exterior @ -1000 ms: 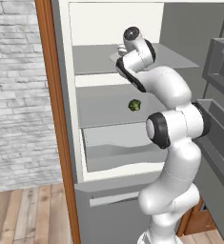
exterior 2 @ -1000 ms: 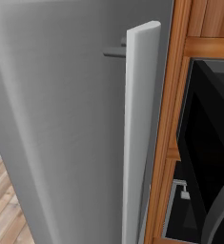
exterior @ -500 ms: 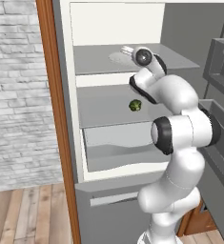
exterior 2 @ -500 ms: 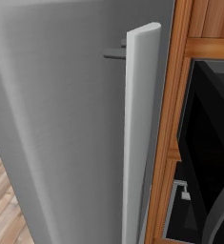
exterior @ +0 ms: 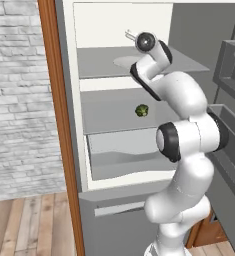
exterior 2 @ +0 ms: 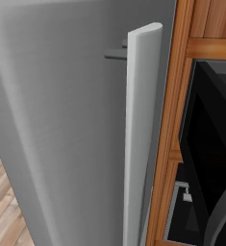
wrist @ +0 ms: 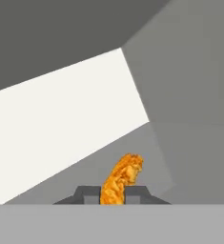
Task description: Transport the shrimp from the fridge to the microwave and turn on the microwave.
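Though small, shrimp (wrist: 120, 178) between jaws

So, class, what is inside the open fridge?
Inside the fridge, the gripper is closed on the shrimp at the top shelf; a small green item sits one shelf lower. The arm covers the shelves' right side.

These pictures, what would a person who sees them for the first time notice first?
First the white arm reaching into the open fridge, with its gripper over the upper shelf. In the hand view the orange shrimp sits right between the two dark finger tips, bright against grey and white walls. A small green item lies on the shelf below, left of the arm.
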You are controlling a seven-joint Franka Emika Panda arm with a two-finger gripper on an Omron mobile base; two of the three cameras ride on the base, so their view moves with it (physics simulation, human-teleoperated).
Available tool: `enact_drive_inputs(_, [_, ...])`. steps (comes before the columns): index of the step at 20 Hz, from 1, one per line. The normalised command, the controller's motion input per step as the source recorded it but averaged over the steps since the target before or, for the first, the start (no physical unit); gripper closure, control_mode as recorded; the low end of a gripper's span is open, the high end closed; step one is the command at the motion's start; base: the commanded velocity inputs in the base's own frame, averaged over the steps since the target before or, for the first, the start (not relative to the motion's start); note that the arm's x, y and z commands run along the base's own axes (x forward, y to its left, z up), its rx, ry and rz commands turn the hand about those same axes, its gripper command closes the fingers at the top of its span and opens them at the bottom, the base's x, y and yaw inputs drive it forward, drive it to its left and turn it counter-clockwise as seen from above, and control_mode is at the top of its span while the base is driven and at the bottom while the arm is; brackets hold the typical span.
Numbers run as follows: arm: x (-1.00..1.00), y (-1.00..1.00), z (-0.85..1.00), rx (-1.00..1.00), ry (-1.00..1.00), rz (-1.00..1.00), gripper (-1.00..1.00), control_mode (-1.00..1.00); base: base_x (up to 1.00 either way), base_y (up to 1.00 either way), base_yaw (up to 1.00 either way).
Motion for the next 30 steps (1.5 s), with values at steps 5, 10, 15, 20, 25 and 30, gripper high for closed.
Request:
enact_drive_inputs(5, [-0.99, -0.01, 0.1, 0.0, -0.05, -0.04, 1.0, -1.0, 0.0, 0.0, 0.0])
enact_drive_inputs(10, [-1.0, 0.0, 0.0, 0.0, -0.21, -0.01, 1.0, -1.0, 0.0, 0.0, 0.0])
enact_drive_inputs(15, [-1.0, 0.06, 0.0, 0.0, -0.16, 0.0, 1.0, -1.0, 0.0, 0.0, 0.0])
enact_drive_inputs(20, [-1.0, 0.21, 0.0, 0.0, 0.0, 0.0, 1.0, -1.0, 0.0, 0.0, 0.0])
enact_drive_inputs(25, [-1.0, 0.16, 0.01, 0.03, 0.02, -0.01, 1.0, -1.0, 0.0, 0.0, 0.0])
enact_drive_inputs(30, [-0.99, 0.09, 0.0, 0.03, 0.27, -0.09, 1.0, -1.0, 0.0, 0.0, 0.0])
